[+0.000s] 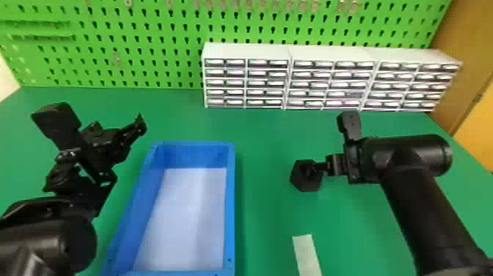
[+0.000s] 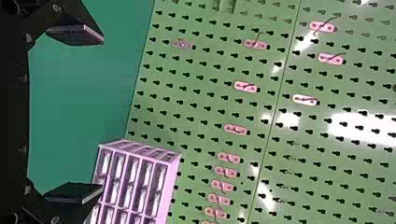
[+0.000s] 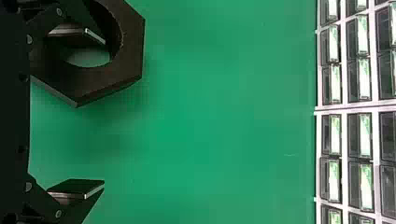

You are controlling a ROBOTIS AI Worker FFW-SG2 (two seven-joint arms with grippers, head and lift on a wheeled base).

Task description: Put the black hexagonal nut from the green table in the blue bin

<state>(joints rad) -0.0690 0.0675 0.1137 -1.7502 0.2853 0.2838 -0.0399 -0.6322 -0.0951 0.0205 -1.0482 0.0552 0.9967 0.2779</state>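
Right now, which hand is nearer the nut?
The right hand: one of its fingers overlaps the hole of the nut in its wrist view, while the left hand is off on the left side of the bin.

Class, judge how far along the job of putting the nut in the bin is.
Done: the right gripper is at the black nut, one finger at its hole. In hand: apparently nothing gripped; the fingers stand wide apart. Left: grip the nut, carry it leftward to the blue bin, release it inside.
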